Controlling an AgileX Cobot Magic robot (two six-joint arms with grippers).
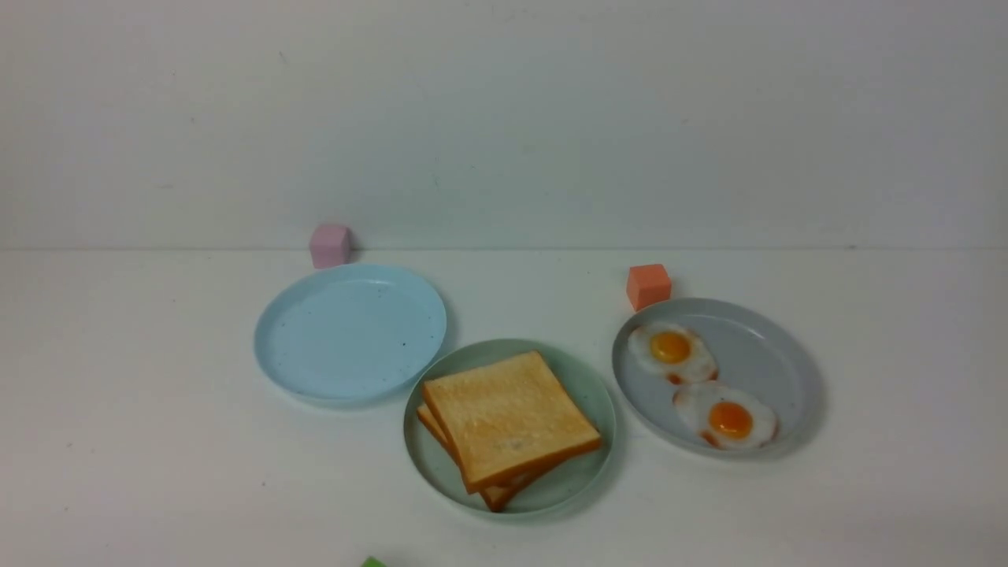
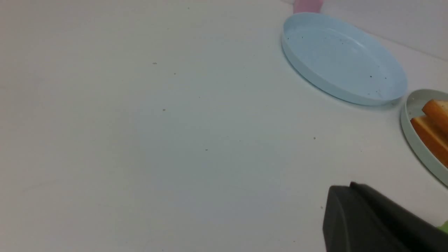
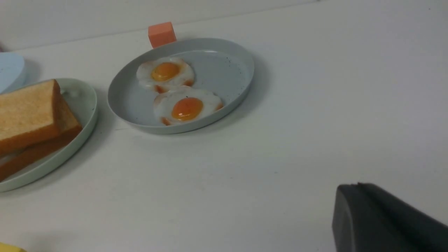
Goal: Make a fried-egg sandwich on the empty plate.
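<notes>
Two golden-brown toast slices (image 1: 508, 413) lie stacked askew on the mint-green plate (image 1: 587, 386); I cannot tell if anything lies between them. They also show in the right wrist view (image 3: 28, 112). Two white fried eggs with orange yolks (image 1: 671, 350) (image 1: 728, 417) lie on the grey plate (image 1: 764, 346) to the right. The light blue plate (image 1: 350, 331) at the left holds nothing. Neither gripper shows in the front view. My left gripper (image 2: 350, 185) is shut and empty over bare table near the blue plate (image 2: 343, 59). My right gripper (image 3: 357, 185) is shut and empty, on the near side of the grey plate (image 3: 227, 63).
A pink cube (image 1: 329, 245) stands behind the blue plate and an orange cube (image 1: 648, 286) behind the grey plate. A green bit (image 1: 370, 562) shows at the front edge. The wall runs close behind the plates.
</notes>
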